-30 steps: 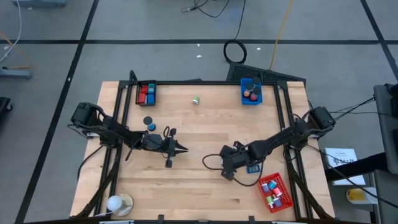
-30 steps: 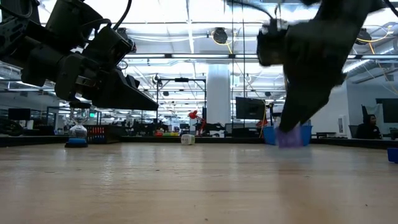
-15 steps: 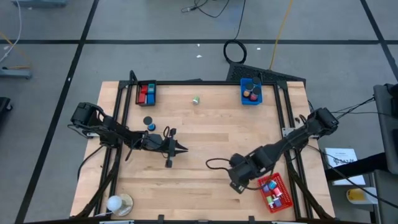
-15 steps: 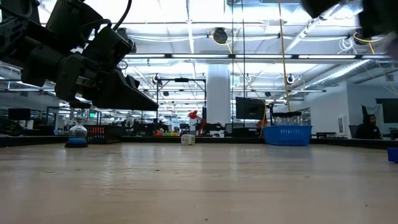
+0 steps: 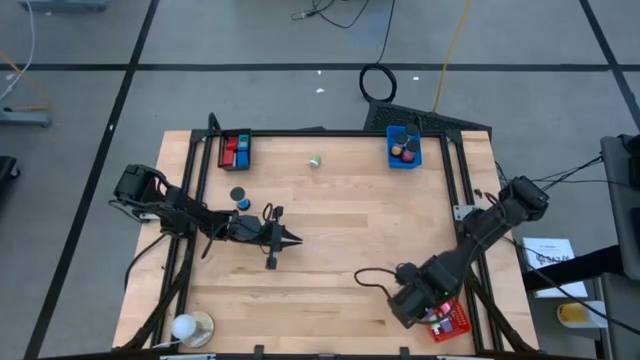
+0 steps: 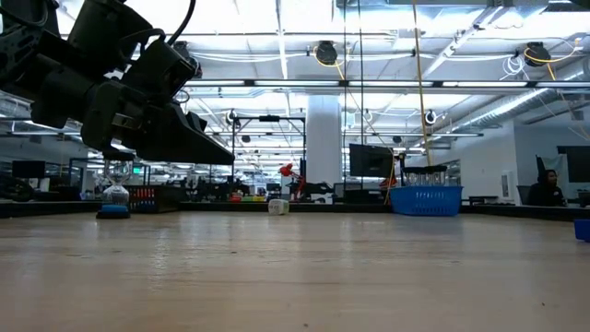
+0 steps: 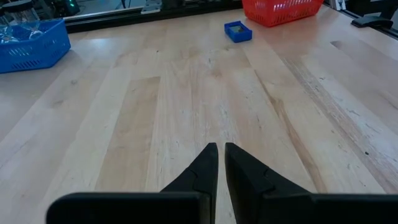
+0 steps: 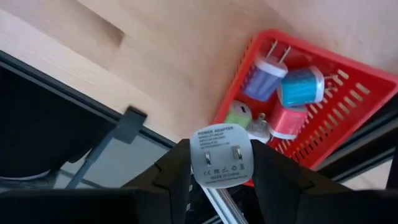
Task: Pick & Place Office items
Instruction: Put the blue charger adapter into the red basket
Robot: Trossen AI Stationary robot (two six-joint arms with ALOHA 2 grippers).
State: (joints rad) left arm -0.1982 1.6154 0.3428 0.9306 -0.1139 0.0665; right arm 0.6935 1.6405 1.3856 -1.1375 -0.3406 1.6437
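My right gripper (image 5: 412,305) hangs over the table's near right corner, beside the red tray (image 5: 452,322), shut on a small pale power adapter (image 8: 221,155). The red tray (image 8: 348,118) holds several small chargers: purple (image 8: 264,78), blue (image 8: 300,87), pink (image 8: 287,121) and green (image 8: 238,115). A blue block (image 7: 237,31) lies flat on the table near that tray. A green item (image 5: 315,160) rests on the table at the far middle. A blue item (image 5: 243,203) and a black disc (image 5: 237,194) lie beside my left arm. My left gripper (image 5: 295,239) is shut and holds nothing, just above mid-table. My right gripper pinches the adapter by two opposite sides (image 8: 196,158) between its two fingers (image 8: 273,168). The fingers come from above, pointing steeply down. The adapter's printed face is turned toward the wrist. It is lifted clear, above the table's edge next to the red tray.
A blue tray (image 5: 404,150) with a few items stands at the far right. A black tray (image 5: 235,150) with red and blue things stands at the far left. A round white and tan object (image 5: 190,326) sits at the near left corner. A dark frame (image 5: 455,200) borders the table.
My right gripper has swung from mid-table toward the near right corner and the red tray. It has risen out of the low view and rolled. The adapter has stayed between its fingers.
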